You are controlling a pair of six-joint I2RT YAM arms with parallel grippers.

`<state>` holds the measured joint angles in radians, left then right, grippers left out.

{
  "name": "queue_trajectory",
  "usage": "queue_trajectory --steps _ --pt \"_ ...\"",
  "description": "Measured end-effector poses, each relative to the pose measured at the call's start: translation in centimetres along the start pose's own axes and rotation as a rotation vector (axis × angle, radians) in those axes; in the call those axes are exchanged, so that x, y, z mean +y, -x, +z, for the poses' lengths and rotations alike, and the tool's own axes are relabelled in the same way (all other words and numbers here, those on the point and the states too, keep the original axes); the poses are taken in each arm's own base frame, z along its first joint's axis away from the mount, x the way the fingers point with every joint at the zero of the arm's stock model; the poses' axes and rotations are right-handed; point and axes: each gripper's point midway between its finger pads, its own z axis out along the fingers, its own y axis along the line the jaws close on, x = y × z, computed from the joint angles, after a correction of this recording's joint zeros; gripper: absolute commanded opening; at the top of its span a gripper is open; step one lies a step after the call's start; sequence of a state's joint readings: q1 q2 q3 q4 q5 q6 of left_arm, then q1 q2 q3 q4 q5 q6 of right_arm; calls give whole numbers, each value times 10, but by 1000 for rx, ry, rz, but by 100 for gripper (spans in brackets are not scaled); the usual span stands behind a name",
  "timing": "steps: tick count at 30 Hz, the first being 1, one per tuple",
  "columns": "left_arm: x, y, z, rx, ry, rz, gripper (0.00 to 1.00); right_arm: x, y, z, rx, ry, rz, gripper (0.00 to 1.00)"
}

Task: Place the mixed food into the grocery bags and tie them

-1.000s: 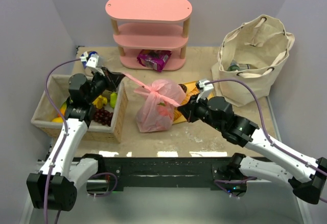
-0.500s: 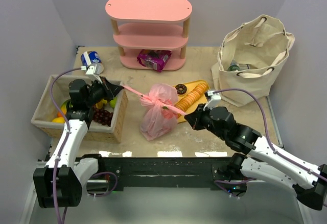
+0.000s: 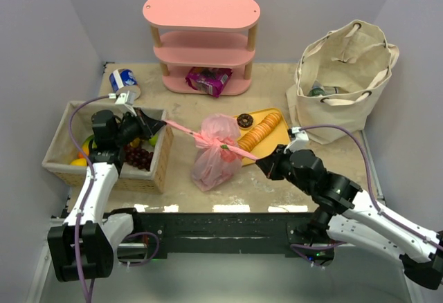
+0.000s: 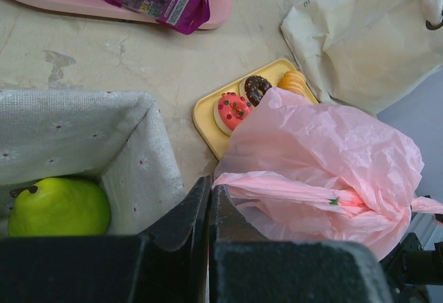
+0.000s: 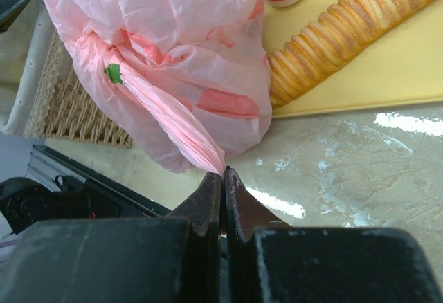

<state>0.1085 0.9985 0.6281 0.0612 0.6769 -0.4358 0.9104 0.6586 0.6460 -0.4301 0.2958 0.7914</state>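
Note:
The pink plastic bag (image 3: 216, 156) stands mid-table with its two handles crossed in a knot on top and pulled out taut to either side. My left gripper (image 3: 163, 124) is shut on the left handle strip (image 4: 277, 187), over the basket's corner. My right gripper (image 3: 261, 160) is shut on the twisted right handle (image 5: 173, 120), well above the table. In the wrist views the bag (image 4: 332, 144) (image 5: 180, 33) fills the middle, and its contents are hidden. The beige canvas bag (image 3: 346, 68) stands open at the back right, a bottle (image 3: 320, 90) showing inside.
A lined woven basket (image 3: 160, 158) with a green pear (image 4: 59, 206), grapes and fruit sits under the left arm. A yellow tray (image 3: 277, 137) of donuts and bread lies behind the pink bag. A pink shelf (image 3: 201, 12) holds a purple packet (image 3: 208, 78); a blue can (image 3: 123, 79) lies back left.
Both grippers have drawn apart, the right toward the near right and the left down toward the basket. The handles have stretched tighter and the knot has cinched down on the bag.

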Motion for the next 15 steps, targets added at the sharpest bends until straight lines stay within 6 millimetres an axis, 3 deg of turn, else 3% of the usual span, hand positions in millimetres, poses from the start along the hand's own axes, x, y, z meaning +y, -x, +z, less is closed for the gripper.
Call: queue_trajectory --steps 15 --pt "7 -1 -5 9 13 -25 0 -2 3 -10 -16 3 61 0"
